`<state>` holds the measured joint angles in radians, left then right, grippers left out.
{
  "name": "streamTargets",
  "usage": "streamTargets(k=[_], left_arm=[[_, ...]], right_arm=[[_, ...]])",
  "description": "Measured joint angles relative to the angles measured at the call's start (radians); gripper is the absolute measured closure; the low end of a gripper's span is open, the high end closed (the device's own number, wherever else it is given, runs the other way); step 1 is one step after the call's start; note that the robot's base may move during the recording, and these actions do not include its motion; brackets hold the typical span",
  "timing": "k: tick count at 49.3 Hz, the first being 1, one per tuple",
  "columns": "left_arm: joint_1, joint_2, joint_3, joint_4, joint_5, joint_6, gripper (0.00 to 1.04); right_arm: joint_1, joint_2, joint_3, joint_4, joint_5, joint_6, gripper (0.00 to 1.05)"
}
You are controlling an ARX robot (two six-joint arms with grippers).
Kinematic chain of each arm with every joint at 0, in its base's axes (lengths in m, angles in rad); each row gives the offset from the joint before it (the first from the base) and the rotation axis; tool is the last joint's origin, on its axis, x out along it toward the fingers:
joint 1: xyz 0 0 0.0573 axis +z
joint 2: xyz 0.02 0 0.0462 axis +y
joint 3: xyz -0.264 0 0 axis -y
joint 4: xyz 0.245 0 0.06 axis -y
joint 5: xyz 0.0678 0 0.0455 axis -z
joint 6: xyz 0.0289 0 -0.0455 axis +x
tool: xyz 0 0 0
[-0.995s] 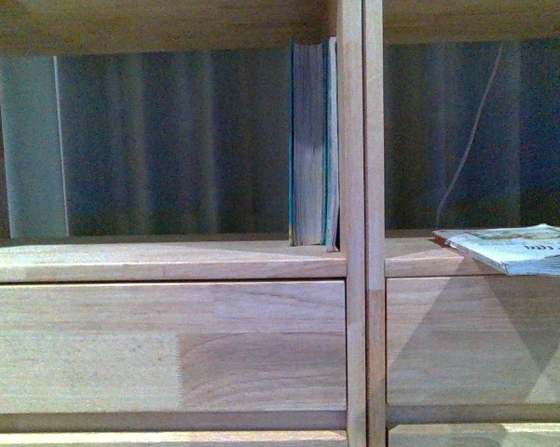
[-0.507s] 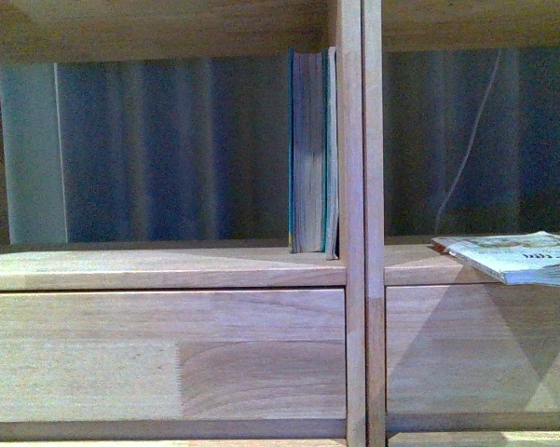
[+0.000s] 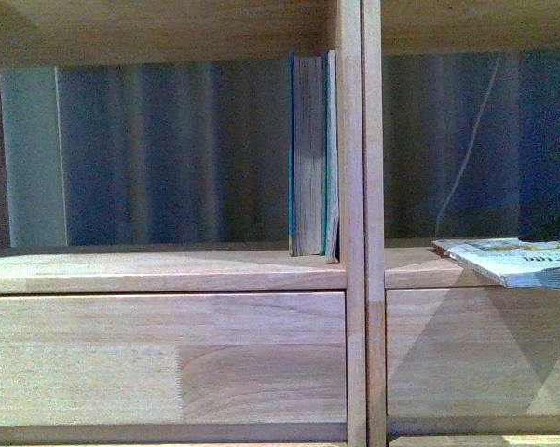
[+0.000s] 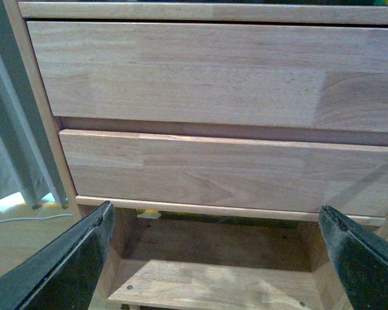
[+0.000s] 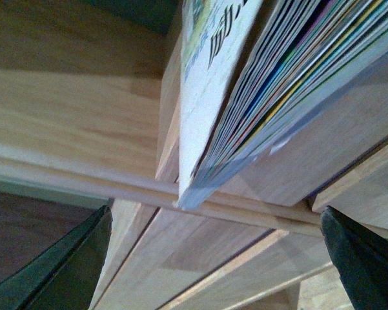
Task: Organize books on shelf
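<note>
**A:** How far along are we?

**B:** Part way, I'd judge. On the shelf (image 3: pixel 168 265), the teal books (image 3: pixel 309 154) stand upright just left of its central upright (image 3: pixel 363 223). The nearest one rests against it. Those look put away.

**A:** And the thin one?

**B:** The thin paperback (image 3: pixel 522 259) lies flat on the board right of the central upright, near it but not touching. Its front edge hangs out past the board. I'd call that one not yet shelved.

**A:** Is a hand on it?

**B:** No. The right hand (image 5: pixel 214 216) sits below the overhanging corner, looking up at the page edges. Its fingers are spread wide and clamp nothing.

**A:** And the left?

**B:** The left hand (image 4: pixel 216 213) is spread too and carries nothing. It is low down, facing the drawer fronts (image 4: pixel 200 71) left of the central upright, well below the teal books.

**A:** So what remains?

**B:** As I read it, the paperback has to be gripped, turned on end and stood up, probably beside the teal books or against the central upright. I see no other loose books.
</note>
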<state>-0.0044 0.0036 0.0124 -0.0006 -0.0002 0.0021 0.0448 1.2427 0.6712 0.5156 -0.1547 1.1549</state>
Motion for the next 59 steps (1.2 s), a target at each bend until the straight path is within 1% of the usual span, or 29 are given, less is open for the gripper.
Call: streamTargets(k=[5,11,26,32,34,39,46,51,53,59], left_arm=[[0.000,0.000,0.000,0.000,0.000,0.000,0.07],[0.000,0.000,0.000,0.000,0.000,0.000,0.07],[0.000,0.000,0.000,0.000,0.000,0.000,0.07],[0.000,0.000,0.000,0.000,0.000,0.000,0.07],[0.000,0.000,0.000,0.000,0.000,0.000,0.07],[0.000,0.000,0.000,0.000,0.000,0.000,0.07],[0.000,0.000,0.000,0.000,0.000,0.000,0.07],[0.000,0.000,0.000,0.000,0.000,0.000,0.07],[0.000,0.000,0.000,0.000,0.000,0.000,0.07],[0.000,0.000,0.000,0.000,0.000,0.000,0.07]], right_arm=[[-0.001,0.045,0.032,0.013,0.036,0.032,0.07],[-0.015,0.070,0.070,0.020,0.055,0.059,0.07],[-0.070,0.092,0.127,0.011,0.058,0.087,0.08],[-0.077,0.092,0.126,0.008,0.058,0.087,0.23],[-0.077,0.092,0.125,0.008,0.058,0.087,0.30],[-0.074,0.092,0.105,0.025,0.058,0.087,0.52],[-0.065,0.092,0.071,0.047,0.058,0.091,0.80],[-0.064,0.089,0.055,0.062,0.053,0.103,0.93],[-0.064,0.085,0.049,0.065,0.050,0.106,0.96],[-0.069,0.069,0.032,0.077,0.033,0.112,0.97]])
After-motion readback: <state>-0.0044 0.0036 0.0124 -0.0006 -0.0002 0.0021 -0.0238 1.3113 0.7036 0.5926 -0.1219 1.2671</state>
